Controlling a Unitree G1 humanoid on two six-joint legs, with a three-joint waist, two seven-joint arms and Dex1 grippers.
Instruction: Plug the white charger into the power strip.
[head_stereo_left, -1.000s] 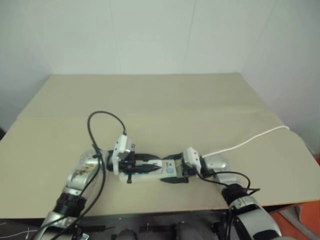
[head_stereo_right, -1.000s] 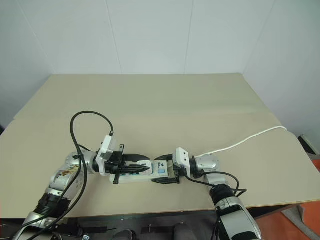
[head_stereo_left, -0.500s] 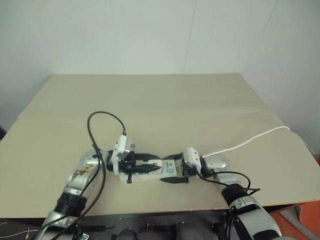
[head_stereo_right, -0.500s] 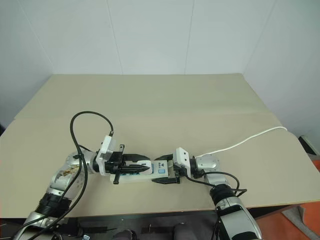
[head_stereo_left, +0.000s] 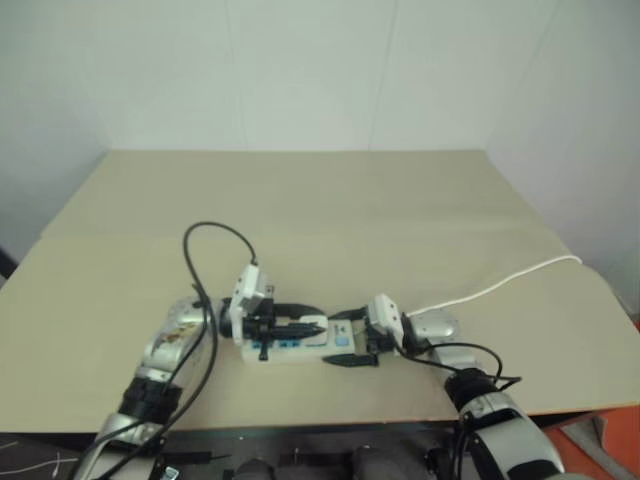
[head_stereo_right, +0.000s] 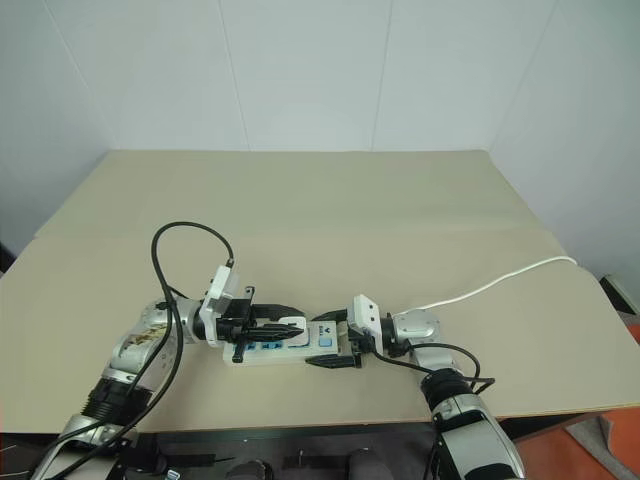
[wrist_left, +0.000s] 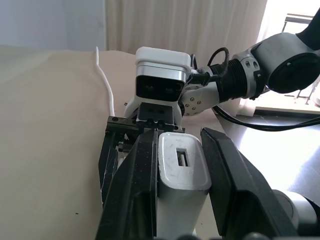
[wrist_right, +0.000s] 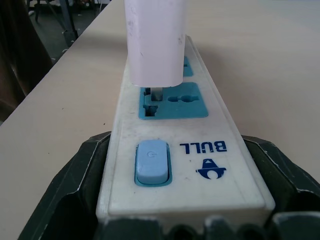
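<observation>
Now the left gripper, fingers pinching the small white plastic charger block, has shifted along the long white blue-socketed power strip. Its prongs look partly entered. The right gripper's spread fingers clasp the strip's switch end.

Head cams look down over table; wrist cams close (facing each other).

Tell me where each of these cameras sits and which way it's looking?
Two head views: stereo eyes looking down over both arms at the table; left claw, right claw.
Left wrist view: looks along its claw, shut on the white charger, toward the right claw.
Right wrist view: looks along the power strip clamped in its claw.
Shared: both wrist views show the white charger.
</observation>
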